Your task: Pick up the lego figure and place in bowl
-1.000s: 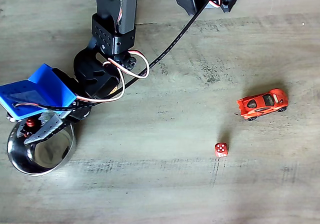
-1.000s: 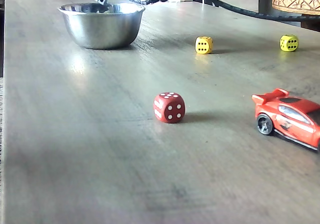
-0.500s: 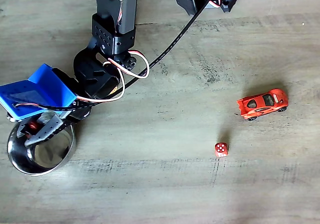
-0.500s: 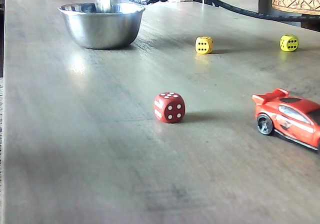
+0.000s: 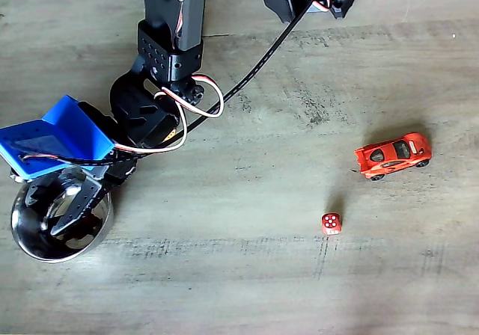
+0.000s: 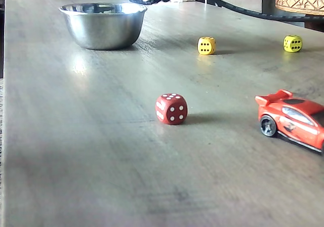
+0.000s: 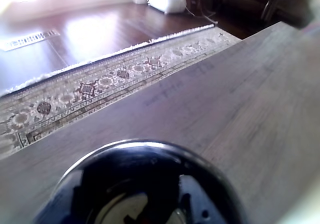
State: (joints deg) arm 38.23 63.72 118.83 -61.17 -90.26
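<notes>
In a fixed view from above, the black arm (image 5: 168, 43) reaches down and to the left, its blue wrist housing (image 5: 52, 137) sitting just above the stainless-steel bowl (image 5: 22, 238) at the lower left of the wooden table (image 5: 247, 275). The gripper (image 5: 71, 209) hangs over the bowl's inside, its grey fingers (image 5: 78, 200) pointing down into it; whether they are spread or closed cannot be told, because they blend with the dark reflections in the steel. The lego figure cannot be made out in this view. In the wrist view the bowl (image 7: 150, 146) fills the bottom edge, its inside dark and mirror-like, with a small reddish speck low in it that is too blurred to identify; beyond the table edge lie a patterned rug (image 7: 100, 84) and a dark wooden floor (image 7: 75, 34). In the low fixed view the bowl (image 6: 103, 27) stands at the far left of the table, well apart from the other things: a red die (image 6: 171, 108) with white dots in the middle, a red-orange toy car (image 6: 293, 120) at the right edge, and two yellow dice (image 6: 206, 45) (image 6: 292, 43) farther back. From above, the red die (image 5: 331, 223) lies just below and left of the toy car (image 5: 393, 155).
</notes>
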